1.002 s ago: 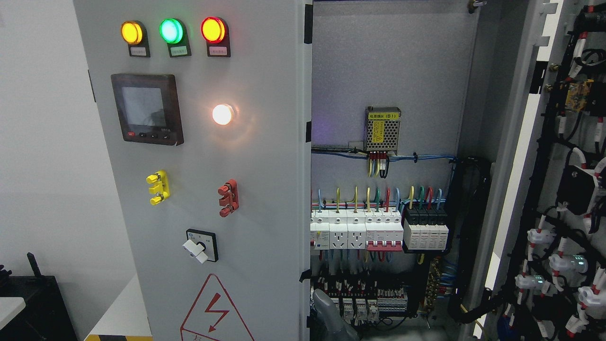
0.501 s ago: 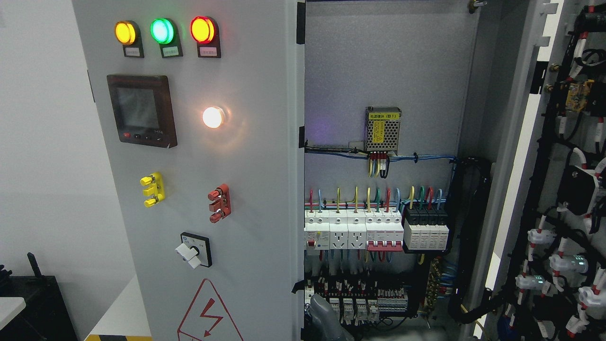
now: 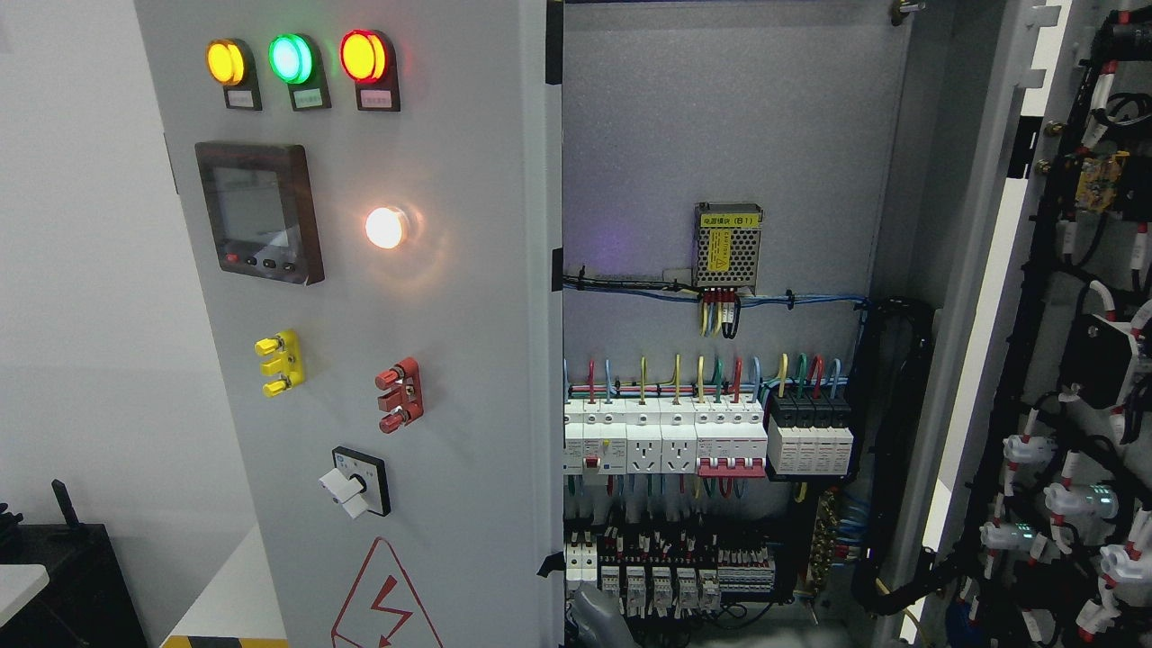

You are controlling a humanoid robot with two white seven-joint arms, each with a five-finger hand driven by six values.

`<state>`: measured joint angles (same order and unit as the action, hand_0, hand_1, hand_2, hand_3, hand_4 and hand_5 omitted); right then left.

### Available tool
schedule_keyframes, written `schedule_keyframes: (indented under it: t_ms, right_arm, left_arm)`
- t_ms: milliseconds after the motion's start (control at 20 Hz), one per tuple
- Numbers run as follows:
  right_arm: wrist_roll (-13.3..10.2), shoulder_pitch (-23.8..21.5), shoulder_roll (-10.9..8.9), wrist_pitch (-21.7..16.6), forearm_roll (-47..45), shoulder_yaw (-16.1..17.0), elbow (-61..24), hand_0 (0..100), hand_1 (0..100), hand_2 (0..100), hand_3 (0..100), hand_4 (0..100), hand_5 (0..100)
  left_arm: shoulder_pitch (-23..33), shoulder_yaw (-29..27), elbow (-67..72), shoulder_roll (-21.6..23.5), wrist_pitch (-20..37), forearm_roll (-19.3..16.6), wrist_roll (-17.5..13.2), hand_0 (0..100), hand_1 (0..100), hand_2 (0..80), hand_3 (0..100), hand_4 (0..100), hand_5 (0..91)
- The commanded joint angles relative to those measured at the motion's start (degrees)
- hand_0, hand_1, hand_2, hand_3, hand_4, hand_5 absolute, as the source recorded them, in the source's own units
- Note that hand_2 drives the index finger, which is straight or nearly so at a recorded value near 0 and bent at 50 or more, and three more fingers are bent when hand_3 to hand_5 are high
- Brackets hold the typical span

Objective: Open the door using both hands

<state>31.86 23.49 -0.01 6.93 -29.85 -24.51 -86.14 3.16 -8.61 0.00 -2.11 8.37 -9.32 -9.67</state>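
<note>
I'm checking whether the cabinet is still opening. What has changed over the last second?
The grey left door with the indicator lamps swung further left, uncovering more white breakers. The grey robot hand at the bottom edge slid left and lower. The right door with black wiring stayed put.

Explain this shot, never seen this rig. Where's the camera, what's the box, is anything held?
The single picture comes from a camera on a humanoid robot's head, facing a grey metal electrical cabinet. Its left door stands partly open and carries amber, green and red round lamps, a dark square meter, a lit white lamp and a black-and-white rotary switch. Inside sit a row of white breakers and a small mesh-covered power supply. The right door is wide open, with wiring on its inner face. A grey rounded hand shows at the bottom edge by the left door's edge. Which arm it is, and whether it grips, cannot be told.
</note>
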Motion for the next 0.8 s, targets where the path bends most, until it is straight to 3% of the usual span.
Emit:
schedule_keyframes:
  t_ms: [0,751]
  right_arm:
    - [-0.04,-0.82,-1.48,-0.08,-0.03,-1.94,-1.48,0,0,0,0,0,0]
    - [0.05,-1.43,-1.40,-0.08,0.15,-4.22,-1.48,0,0,0,0,0,0]
  left_arm:
    - [0.00,0.00,1.32,0.00,-0.02,0.00,0.00,0,0,0.0,0,4,0.0]
    - [0.00,0.00,1.32,0.00,0.06,0.00,0.00,0,0,0.0,0,4,0.0]
